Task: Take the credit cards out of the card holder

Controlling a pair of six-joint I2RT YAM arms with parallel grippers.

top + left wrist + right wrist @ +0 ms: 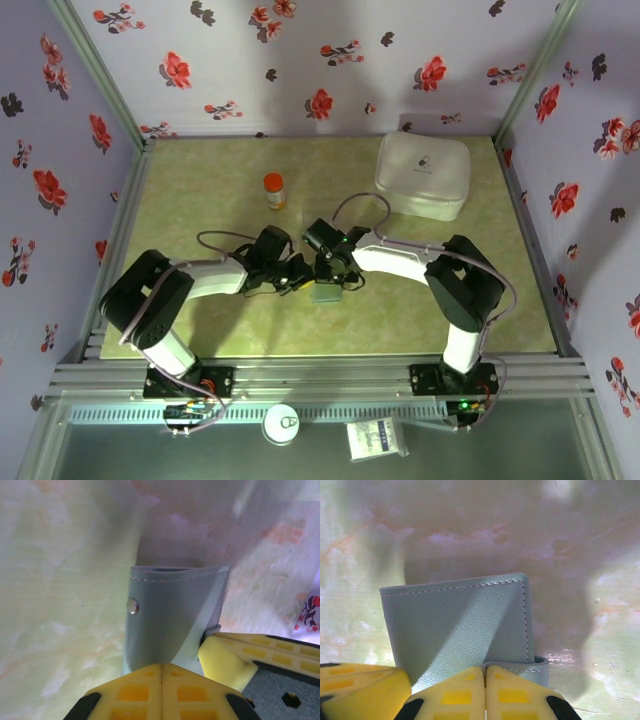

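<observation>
One pale green mat [200,200] with cloudy marbling covers the table. Three lilac walls [330,60] printed with red and dark flowers close it in, and grey metal posts stand in the two far corners. A metal rail [320,375] runs along the bottom of the top view.

Counted on the mat are one card holder [326,292], one white rounded case [423,175] and one small bottle [273,190] with an orange cap. The case sits at the upper right. The bottle stands upright at upper centre, well apart from the case.

The two arms reach inward from the lower corners and meet just below the middle of the frame. There the left gripper [300,282] and the right gripper [328,275] crowd over the grey-blue card holder.

In the left wrist view, the card holder [170,615] stands up from the mat in mid-frame. It has pale stitching along its top edge and one round metal stud [132,606] on its left side. The left gripper [161,666] has its yellow fingers pressed together, pinching the holder's lower edge at the bottom of the frame.

In the right wrist view, the card holder [460,625] shows one broad, grained face. The right gripper [485,669] has its fingers closed tight on the narrow flap at bottom centre.
</observation>
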